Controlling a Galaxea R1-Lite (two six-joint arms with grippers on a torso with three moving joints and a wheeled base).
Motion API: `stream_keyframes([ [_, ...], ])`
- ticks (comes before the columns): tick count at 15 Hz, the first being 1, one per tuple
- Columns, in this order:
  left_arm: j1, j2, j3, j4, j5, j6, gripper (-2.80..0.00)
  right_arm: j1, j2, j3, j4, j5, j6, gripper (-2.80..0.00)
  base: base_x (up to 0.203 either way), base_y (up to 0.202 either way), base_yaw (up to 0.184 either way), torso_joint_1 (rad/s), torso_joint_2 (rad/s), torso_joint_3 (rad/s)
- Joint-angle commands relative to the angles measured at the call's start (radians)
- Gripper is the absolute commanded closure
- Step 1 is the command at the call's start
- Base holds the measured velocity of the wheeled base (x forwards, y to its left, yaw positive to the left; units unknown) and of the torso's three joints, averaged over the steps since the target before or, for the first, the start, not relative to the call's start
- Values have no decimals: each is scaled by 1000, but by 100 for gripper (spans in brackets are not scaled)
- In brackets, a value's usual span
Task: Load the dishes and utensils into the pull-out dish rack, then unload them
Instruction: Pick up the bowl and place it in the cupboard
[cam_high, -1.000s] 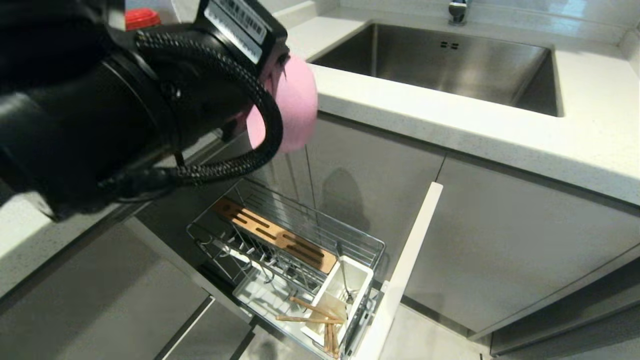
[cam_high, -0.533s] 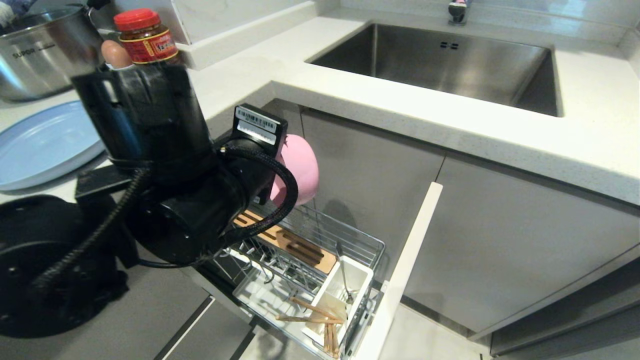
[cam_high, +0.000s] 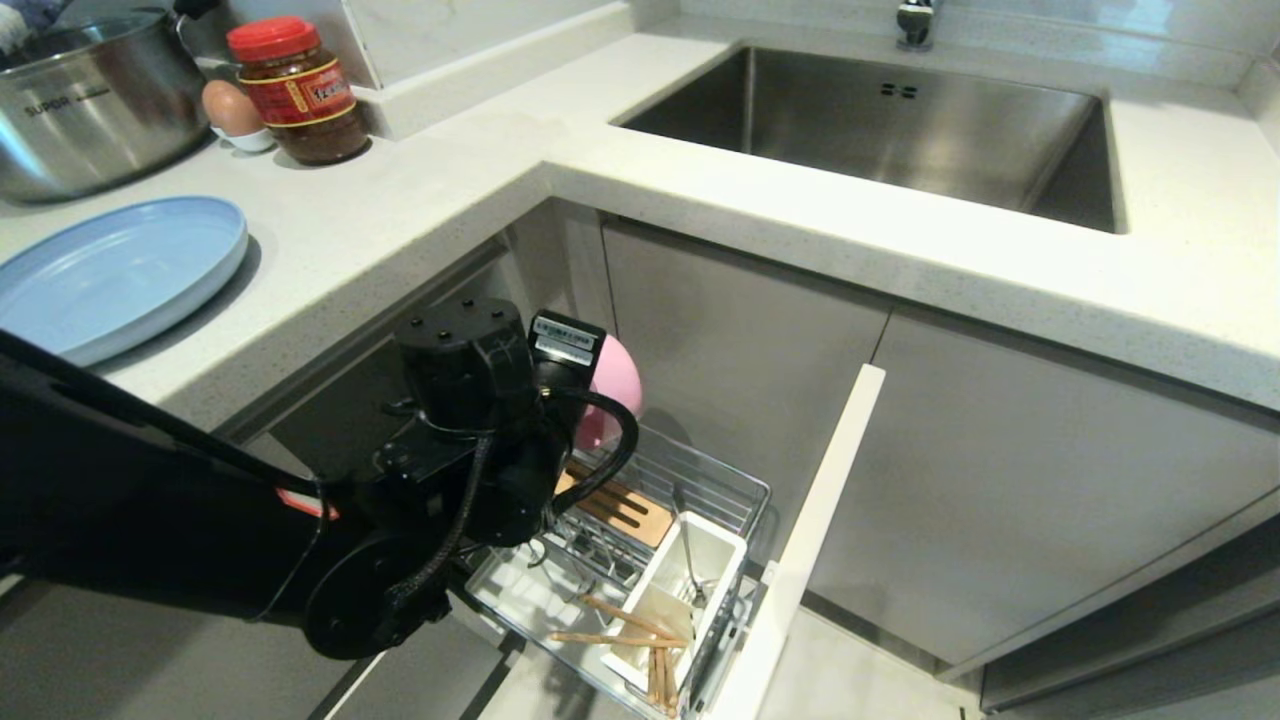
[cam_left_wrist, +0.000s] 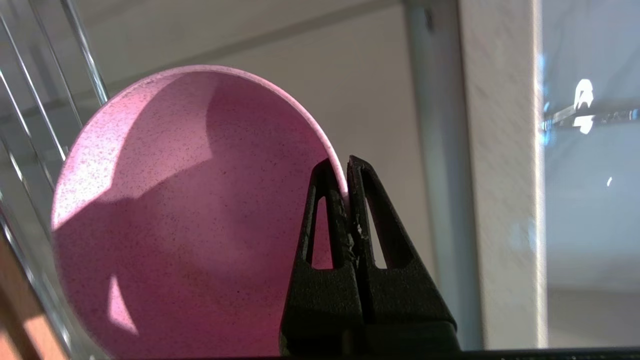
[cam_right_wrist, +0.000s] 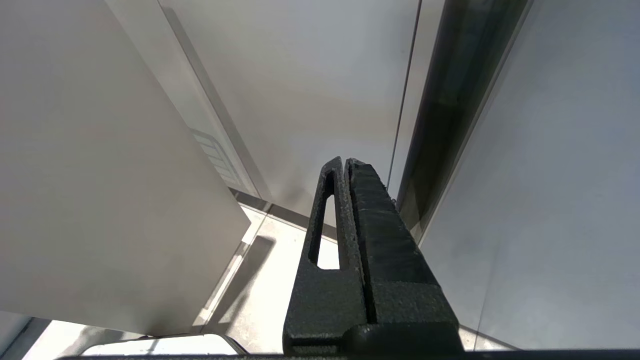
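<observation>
Where chopsticks (cam_high: 640, 632) lean: cutlery cup (cam_high: 700, 570).

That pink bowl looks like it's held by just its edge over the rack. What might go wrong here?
1. The left gripper pinches only the thin rim of the pink bowl, so the bowl may slip or swing loose.
2. The bowl hangs on edge beside the rack wires and might knock them going in.
3. The chopsticks lie loose across the cutlery cup; a dropped bowl might scatter them.

The rim of the matte pink round bowl (cam_left_wrist: 190, 210) is pinched between the closed black fingers (cam_left_wrist: 327, 235) of the left end effector (cam_left_wrist: 347, 170), with chrome wires (cam_left_wrist: 82, 55) just beside.
</observation>
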Motion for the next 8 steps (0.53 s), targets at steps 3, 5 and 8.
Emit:
stream_keyframes([
  [3,43,135,18,-90,4,-5,0,0,-5,0,-1,-1,0,0,0,0,0,0,0,0],
  [5,58,169,19,-157,3,-5,0,0,-5,0,-1,-1,0,0,0,0,0,0,0,0],
  [8,81,179,21,-198,-19,-7,0,0,-5,0,-1,-1,0,0,0,0,0,0,0,0],
])
